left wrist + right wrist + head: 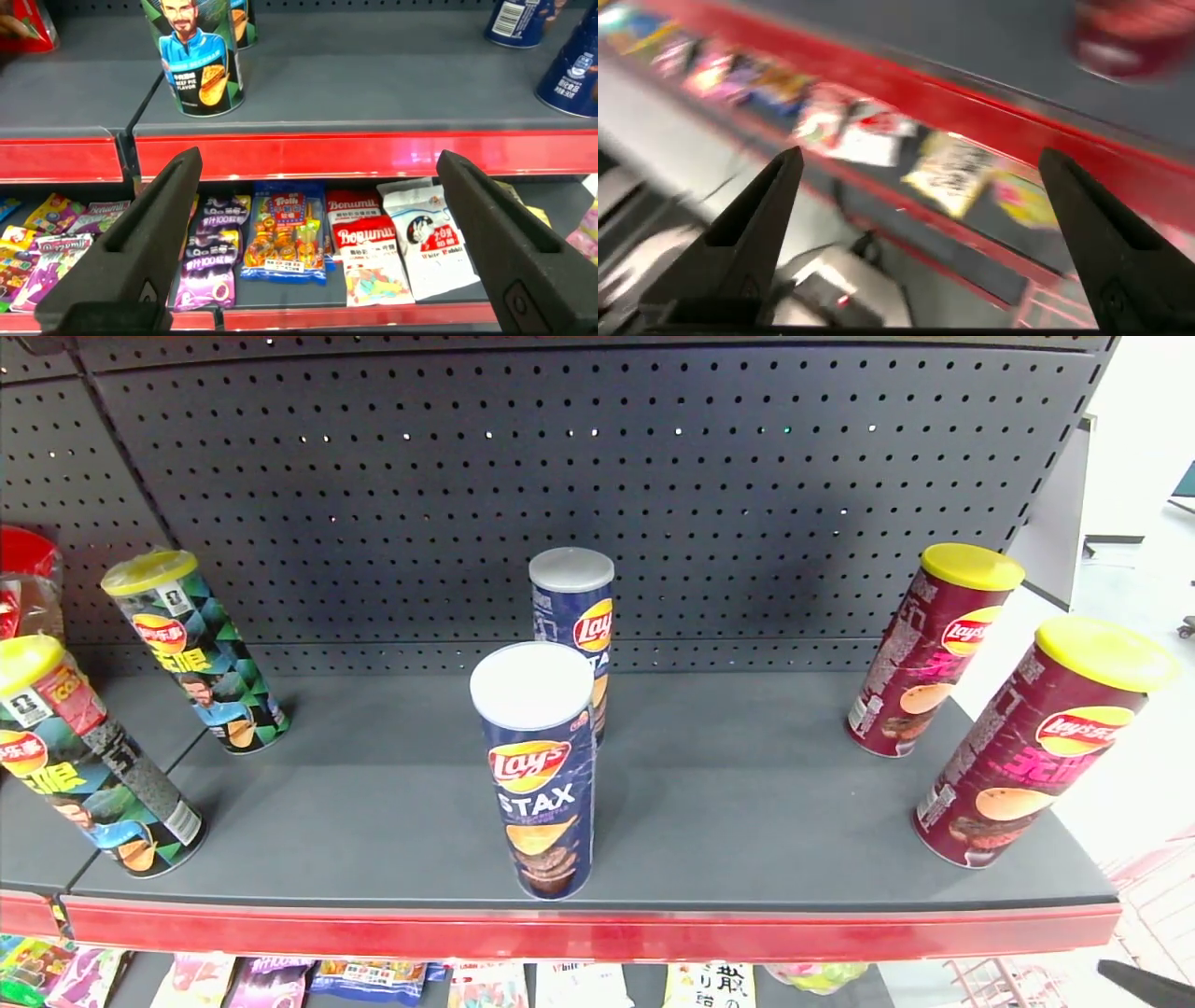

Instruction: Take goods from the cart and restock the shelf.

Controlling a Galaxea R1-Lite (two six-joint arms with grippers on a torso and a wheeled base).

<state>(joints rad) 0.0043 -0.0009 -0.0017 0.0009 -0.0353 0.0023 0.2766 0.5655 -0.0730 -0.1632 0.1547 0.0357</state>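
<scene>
Six lidded chip cans stand on the grey shelf (747, 784), and both of the robot's grippers hang empty in front of it and lower down. The left gripper (318, 243) has its two black fingers spread wide apart with nothing between them. Ahead of it, framed by those fingers, snack packets (285, 233) lie flat in a row on the lower shelf (374, 313). Above and beyond that gripper is the red edge strip (374, 154), and just past the strip stands the near teal can (201, 56). The far teal can (196, 653) sits farther back, close to the perforated back panel (597, 495); both have yellow lids.

The right gripper (920, 243) is also spread open and empty. Its view is blurred, showing the same strip and more packets ahead of it. A maroon can (1134, 37) stands on the shelf beyond and higher than its fingers.

In the middle of the shelf, the front navy can (541, 775) stands upright near the edge. The rear navy can (574, 635) is just behind it, and both have pale lids. A second maroon can (934, 649), with a yellow lid, stands upright farther back at the right end. With every lid in place, the cans' contents cannot be seen.
</scene>
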